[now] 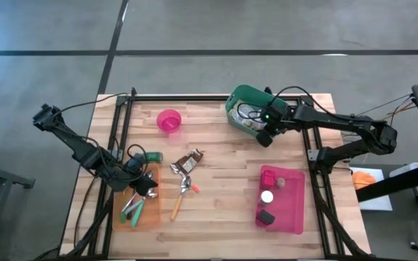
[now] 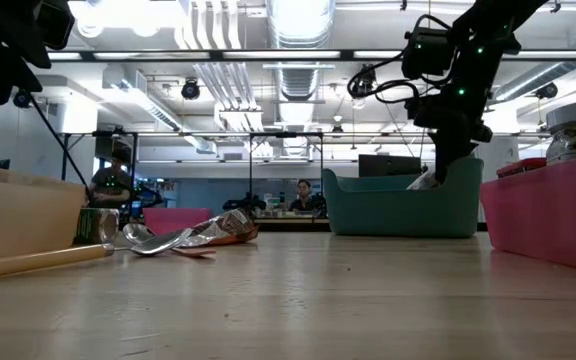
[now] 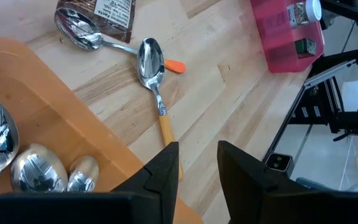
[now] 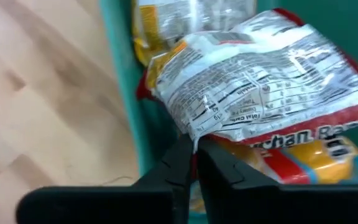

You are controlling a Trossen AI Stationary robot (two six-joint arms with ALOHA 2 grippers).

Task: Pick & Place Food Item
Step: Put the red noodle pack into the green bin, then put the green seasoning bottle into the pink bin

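The right gripper is pinching a ramen packet in the green bin at one o'clock, jaws clamped on its edge; next, I'd judge, letting it go there; the left gripper is waiting at eight o'clock, jaws slightly apart.

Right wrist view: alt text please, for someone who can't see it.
The right gripper pinches the edge of a silvery ramen packet with printed nutrition text, its fingers nearly shut, over the inside of a green bin. More yellow packets lie beneath it, and the wooden table shows beside the bin's wall.
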